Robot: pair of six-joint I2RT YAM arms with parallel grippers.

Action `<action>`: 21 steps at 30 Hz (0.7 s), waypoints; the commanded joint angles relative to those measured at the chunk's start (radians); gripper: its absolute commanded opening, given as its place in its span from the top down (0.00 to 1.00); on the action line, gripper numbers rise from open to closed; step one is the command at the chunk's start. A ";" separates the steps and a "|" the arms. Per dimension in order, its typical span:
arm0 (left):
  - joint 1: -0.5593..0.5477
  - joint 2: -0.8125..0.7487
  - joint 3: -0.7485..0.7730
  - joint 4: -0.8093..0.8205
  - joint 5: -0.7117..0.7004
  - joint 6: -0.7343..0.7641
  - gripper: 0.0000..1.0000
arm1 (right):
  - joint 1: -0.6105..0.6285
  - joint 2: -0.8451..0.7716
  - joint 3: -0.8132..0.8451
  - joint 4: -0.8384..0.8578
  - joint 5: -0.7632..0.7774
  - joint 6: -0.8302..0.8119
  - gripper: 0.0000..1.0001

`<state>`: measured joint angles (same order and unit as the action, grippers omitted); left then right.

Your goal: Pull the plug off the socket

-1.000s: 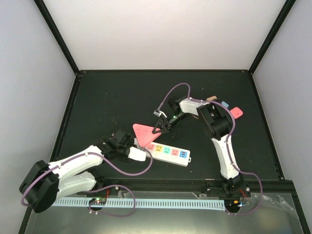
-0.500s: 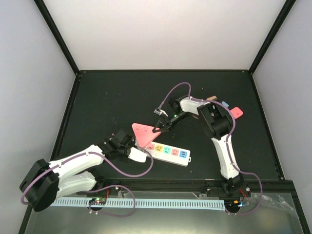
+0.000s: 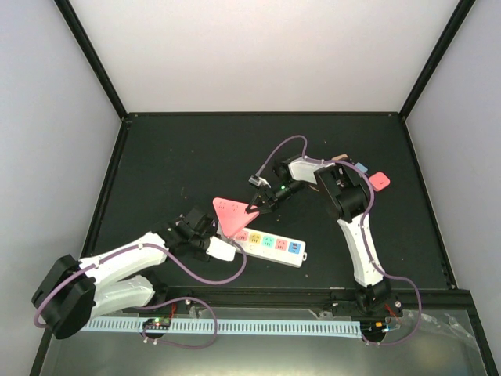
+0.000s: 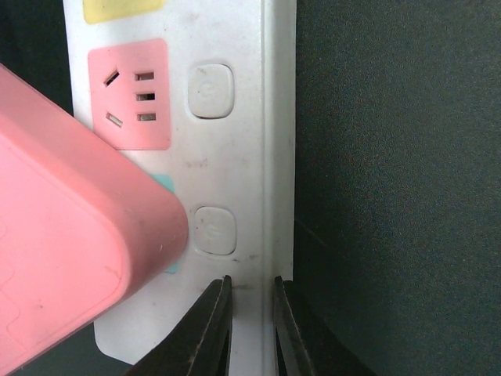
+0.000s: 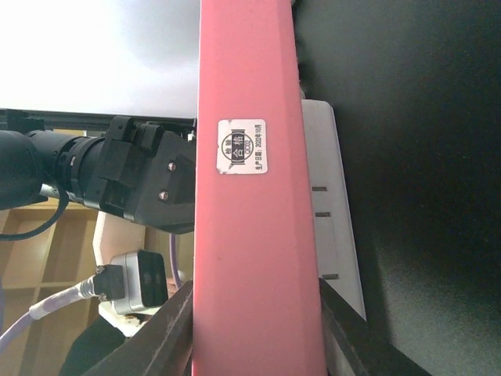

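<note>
- The plug [image 3: 232, 211], a pink triangular block, sits tilted over the left end of the socket [image 3: 275, 245], which lies toward the front of the desk [image 3: 172, 164].
- The right claw [image 3: 257, 207] is clamped on the plug's right corner. The left claw [image 4: 250, 313] is nearly closed, pinching the rim at the socket's end.
- Over the last second the plug has only nudged slightly, and the socket has stayed put. Its pins are hidden, so the pull looks unfinished.
</note>
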<state>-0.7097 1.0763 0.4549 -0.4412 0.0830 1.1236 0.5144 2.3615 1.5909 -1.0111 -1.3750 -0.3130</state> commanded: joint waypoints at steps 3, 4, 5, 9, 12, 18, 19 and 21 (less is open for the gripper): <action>-0.002 0.042 -0.009 -0.050 -0.057 0.013 0.85 | 0.030 0.039 0.003 -0.033 -0.072 -0.034 0.99; -0.002 0.043 -0.009 -0.051 -0.058 0.013 0.85 | 0.030 0.045 0.004 -0.039 -0.081 -0.038 0.99; -0.003 0.045 -0.009 -0.050 -0.058 0.012 0.85 | 0.031 0.054 0.008 -0.049 -0.089 -0.047 0.99; -0.002 0.051 -0.010 -0.051 -0.056 0.008 0.85 | 0.030 0.071 0.013 -0.068 -0.109 -0.069 0.99; -0.003 0.054 -0.010 -0.051 -0.057 0.006 0.85 | 0.030 0.093 0.017 -0.097 -0.130 -0.098 0.99; -0.003 0.057 -0.010 -0.051 -0.058 0.004 0.86 | 0.029 0.138 0.056 -0.228 -0.172 -0.225 0.99; -0.003 0.056 -0.010 -0.052 -0.058 0.004 0.86 | 0.030 0.140 0.057 -0.234 -0.175 -0.233 0.99; -0.003 0.057 -0.010 -0.053 -0.060 0.005 0.86 | 0.030 0.143 0.063 -0.257 -0.184 -0.259 0.99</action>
<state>-0.7151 1.0885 0.4637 -0.4496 0.0780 1.1248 0.4995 2.4733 1.6424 -1.1622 -1.4921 -0.4759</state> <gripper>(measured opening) 0.144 0.341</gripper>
